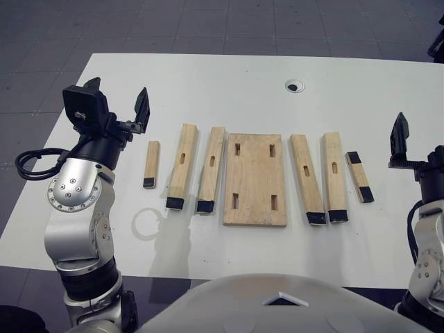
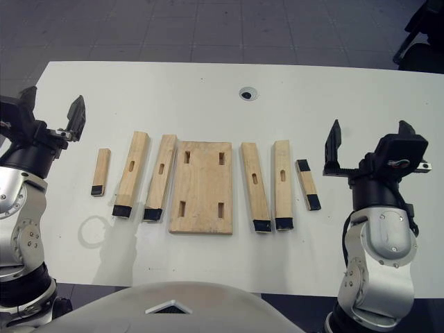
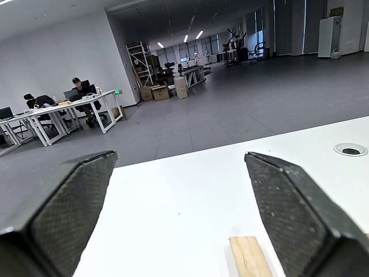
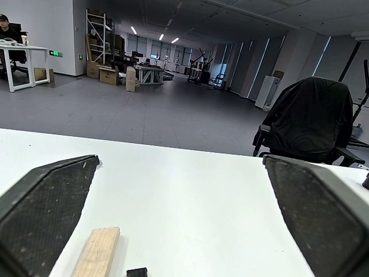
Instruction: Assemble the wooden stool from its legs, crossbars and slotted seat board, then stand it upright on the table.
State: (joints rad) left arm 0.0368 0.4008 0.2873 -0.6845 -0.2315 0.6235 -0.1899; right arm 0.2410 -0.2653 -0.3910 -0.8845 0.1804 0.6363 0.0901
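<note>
While every wooden part lies flat in a single row across it, the wide white rectangular counter (image 1: 208,90) carries the stool as loose pieces, not yet joined. At the middle of the row sits the pale rectangular wooden seat board (image 1: 255,179), its four small slots facing up — two toward the far edge, two toward the near edge.

Four long pale wooden legs flank it, two on each side. On the robot's left are the outer left leg (image 1: 182,165) and the inner left leg (image 1: 211,168). On its right are the inner right leg (image 1: 306,177) and the outer right leg (image 1: 334,175). Each has an oval slot near its middle and a black cap on the end nearest the robot. The inner two lie just beside the board.

The left gripper (image 1: 118,94) hovers over the left part of the counter, past the far end of the row's leftmost piece, its black jaws spread wide with nothing between them. The right gripper (image 2: 370,132) hangs at the row's right end, its jaws likewise spread and empty.

The left short wooden crossbar (image 1: 152,164) closes the row on the left, black-tipped at its near end. The right short wooden crossbar (image 1: 359,176), black at both ends, lies slightly angled just beside the outer right leg.

A small round grey cable port (image 1: 294,86) sits in the counter beyond the board, toward the far edge.
</note>
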